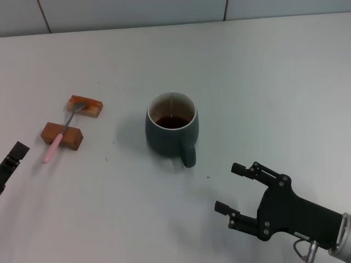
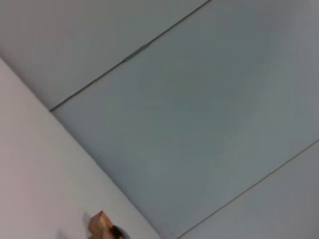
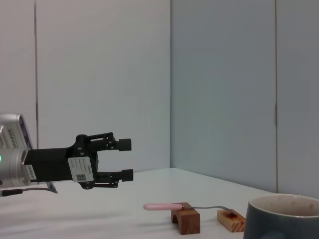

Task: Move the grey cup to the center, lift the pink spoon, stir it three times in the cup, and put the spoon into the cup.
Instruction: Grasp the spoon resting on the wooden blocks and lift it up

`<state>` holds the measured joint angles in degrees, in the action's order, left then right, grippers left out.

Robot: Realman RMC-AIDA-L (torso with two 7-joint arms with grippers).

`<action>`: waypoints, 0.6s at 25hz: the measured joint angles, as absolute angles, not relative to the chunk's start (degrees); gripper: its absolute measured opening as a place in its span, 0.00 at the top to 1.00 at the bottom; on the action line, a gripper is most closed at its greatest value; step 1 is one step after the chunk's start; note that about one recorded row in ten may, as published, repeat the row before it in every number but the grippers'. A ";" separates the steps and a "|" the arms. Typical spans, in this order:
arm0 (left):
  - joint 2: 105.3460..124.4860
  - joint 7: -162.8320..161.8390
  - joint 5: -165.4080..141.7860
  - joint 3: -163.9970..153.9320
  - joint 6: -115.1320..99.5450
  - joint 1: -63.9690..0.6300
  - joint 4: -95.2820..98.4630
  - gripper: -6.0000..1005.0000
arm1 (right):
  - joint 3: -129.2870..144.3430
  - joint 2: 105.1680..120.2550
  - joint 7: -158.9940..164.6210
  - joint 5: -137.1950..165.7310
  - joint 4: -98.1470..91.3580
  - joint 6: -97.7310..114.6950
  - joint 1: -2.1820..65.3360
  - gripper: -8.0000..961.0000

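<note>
Dark grey-teal ceramic mug sits mid-worktop holding brown liquid; a careless knock from my open, empty right gripper nearby could slop it. My left gripper, jaws apart, hovers near the pink-handled metal spoon, which could roll off its two wooden blocks. Pale matte worktop, grey panelled walls.

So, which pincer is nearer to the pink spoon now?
The left. The left pincer hangs open just off the pink spoon on its handle side, at the table's left edge. The right pincer, open, is far across, beyond the grey cup.
</note>
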<state>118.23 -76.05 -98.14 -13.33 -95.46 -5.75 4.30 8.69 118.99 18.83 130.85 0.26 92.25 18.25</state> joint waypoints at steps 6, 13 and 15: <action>118.35 -77.68 -98.16 -13.59 -93.43 -5.69 3.75 0.20 | 8.76 118.94 18.86 130.93 -0.12 92.28 18.74 0.18; 118.39 -78.76 -98.18 -13.75 -90.11 -6.67 2.99 0.20 | 8.79 118.91 18.88 130.96 -0.27 92.22 19.60 0.18; 118.39 -78.79 -98.18 -13.83 -89.57 -7.07 2.93 0.20 | 8.79 118.91 18.89 130.96 -0.27 92.10 19.73 0.18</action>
<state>118.39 -78.79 -98.18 -13.83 -89.57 -7.07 2.93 8.79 118.91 18.90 130.96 -0.27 92.10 19.73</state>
